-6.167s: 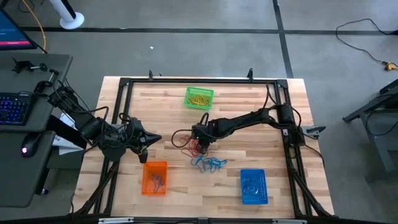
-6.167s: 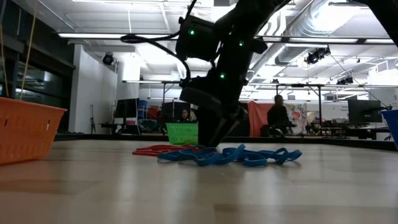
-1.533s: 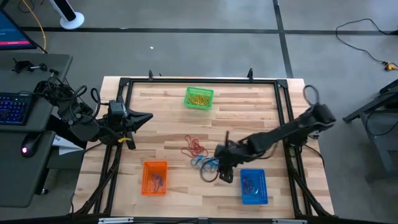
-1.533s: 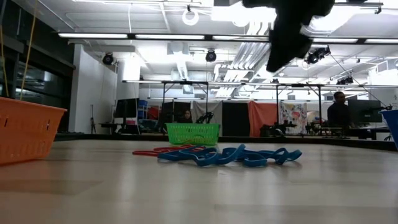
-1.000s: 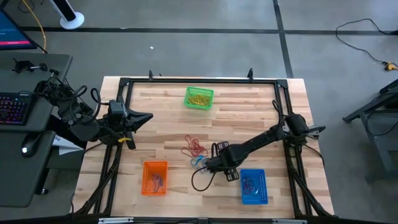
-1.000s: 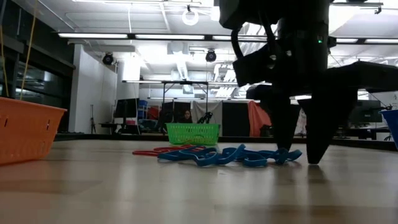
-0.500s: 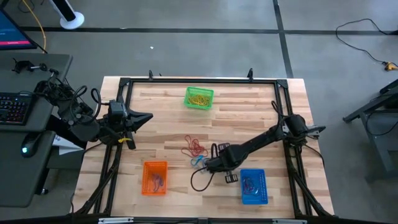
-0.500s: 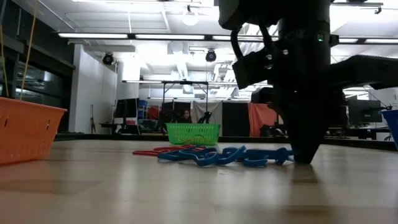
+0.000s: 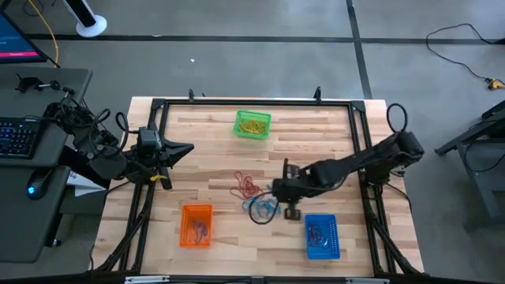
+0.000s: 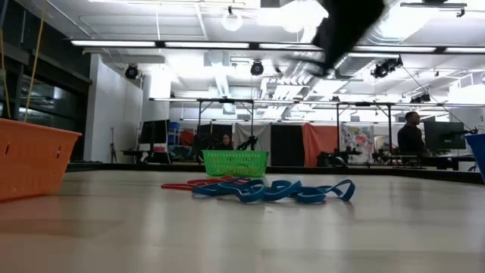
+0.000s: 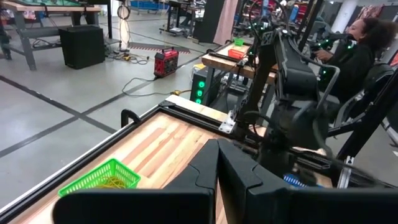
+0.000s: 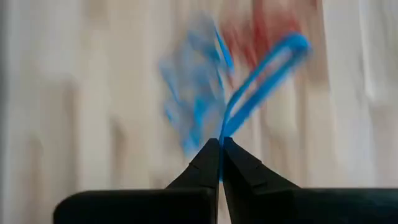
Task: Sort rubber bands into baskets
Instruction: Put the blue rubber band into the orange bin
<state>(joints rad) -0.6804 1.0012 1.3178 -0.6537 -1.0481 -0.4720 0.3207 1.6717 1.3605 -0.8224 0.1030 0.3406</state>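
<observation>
The right tool (image 9: 278,192) hangs above the middle of the desk (image 9: 213,170), its fingers pressed together on one end of a blue rubber band (image 12: 261,90); the loop stretches away from the fingertips, though the wrist picture is smeared, so how much of it is clear of the desk I cannot tell. The blue pile (image 10: 273,189) lies just under that tool, with the red rubber bands (image 9: 246,187) just beside it at about 10 o'clock. The blue basket (image 9: 321,236) sits near the pile at 4 o'clock, the orange basket (image 9: 196,226) at 8 o'clock, and the green basket (image 9: 252,125), with yellow bands in it, well apart at 12 o'clock. The left tool (image 9: 189,147) waits at the desk's 9 o'clock edge, fingers pressed together on nothing.
</observation>
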